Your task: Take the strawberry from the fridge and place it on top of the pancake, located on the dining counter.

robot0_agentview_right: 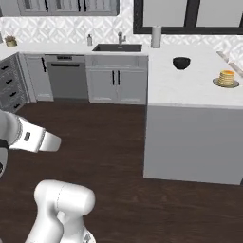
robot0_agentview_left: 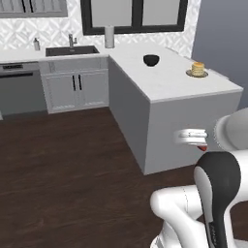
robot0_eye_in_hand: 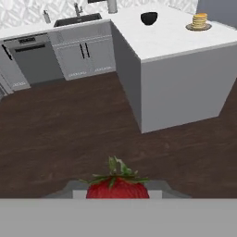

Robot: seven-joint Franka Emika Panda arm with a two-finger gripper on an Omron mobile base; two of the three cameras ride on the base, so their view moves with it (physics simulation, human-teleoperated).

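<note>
The strawberry (robot0_eye_in_hand: 117, 186) sits clamped in the tool (robot0_eye_in_hand: 118, 193), leafy crown up, carried low over the dark wood floor and well short of the island. In the left base view the tool (robot0_agentview_left: 193, 138) hangs in front of the island's grey side wall, below the white surface (robot0_agentview_left: 164, 77). The pancake (robot0_eye_in_hand: 199, 21) lies ahead, higher and to the right, near the surface's far right edge, with a dark bowl (robot0_eye_in_hand: 149, 18) to its left. The coming move likely calls for the base to drive closer to the island.
</note>
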